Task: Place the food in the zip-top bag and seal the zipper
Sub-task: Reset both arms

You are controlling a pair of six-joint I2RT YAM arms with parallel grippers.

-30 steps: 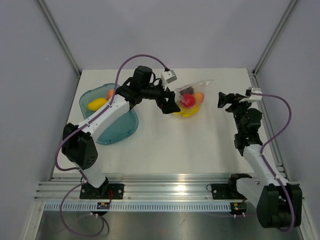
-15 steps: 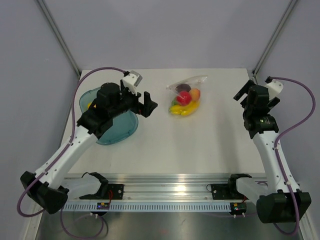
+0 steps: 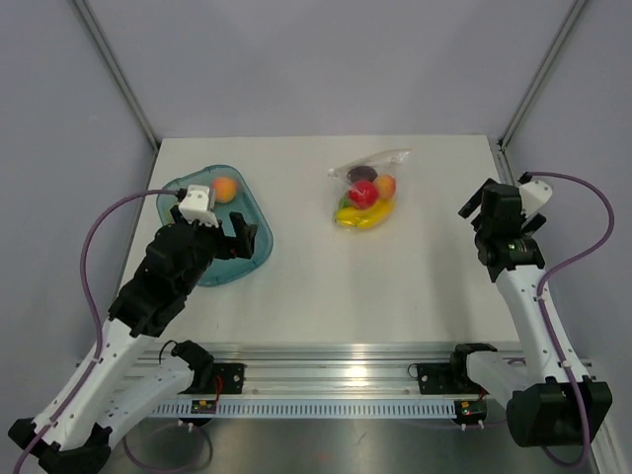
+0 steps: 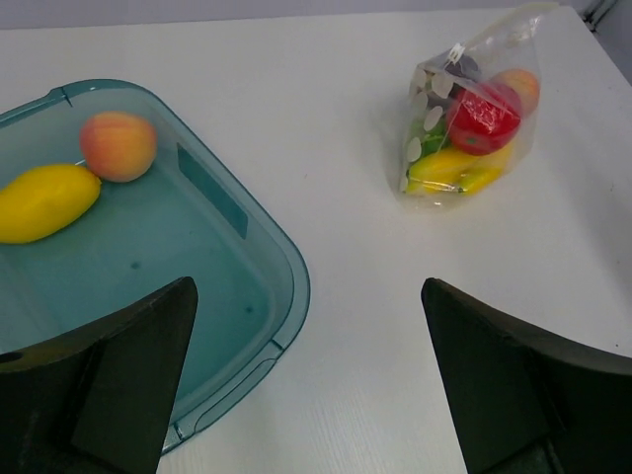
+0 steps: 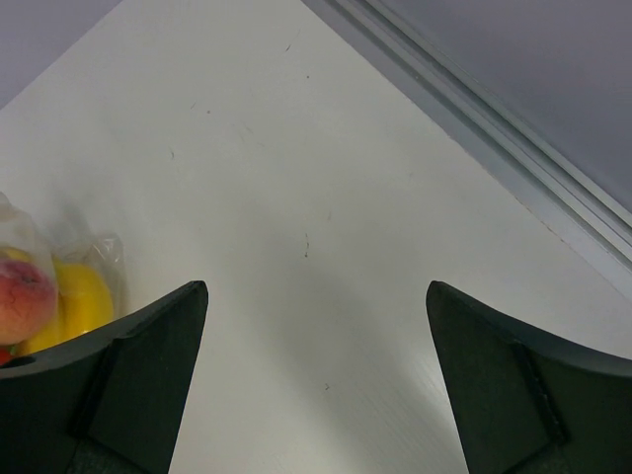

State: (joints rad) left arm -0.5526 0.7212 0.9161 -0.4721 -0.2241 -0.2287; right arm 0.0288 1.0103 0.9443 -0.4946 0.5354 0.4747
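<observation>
White table [image 3: 326,286] holds everything. Teal tray [image 4: 296,286] sits on the left side of it, toward the far edge. The zip-top bag [image 4: 474,118] lies near the far middle of the table, well apart from the tray and to its right, flat on the surface and not in either of my hands.

My left gripper [image 4: 308,291] hangs over the tray's near right corner, jaws spread wide, nothing between them, touching nothing. My right gripper [image 5: 316,288] is out at the right side of the table, well apart from the bag, jaws also spread wide with only bare table between them; the bag's edge just shows at the left of my right wrist view.

Food inside the bag, all bunched together:
- yellow banana bunch [image 4: 449,168] along the near side
- red apple [image 4: 484,117] on top of it, middle
- bagged peach [image 4: 521,87] just to the apple's right
- green grapes [image 4: 423,138] at the left end
- dark plum [image 3: 361,175] on the far side

Food not in the bag, both in the tray's far left part:
- yellow lemon-like piece [image 4: 44,202]
- loose peach [image 4: 118,145] touching its right end

Zipper [image 4: 489,38] runs along the bag's far edge. It is too faint, so I cannot tell if it is pressed closed.
</observation>
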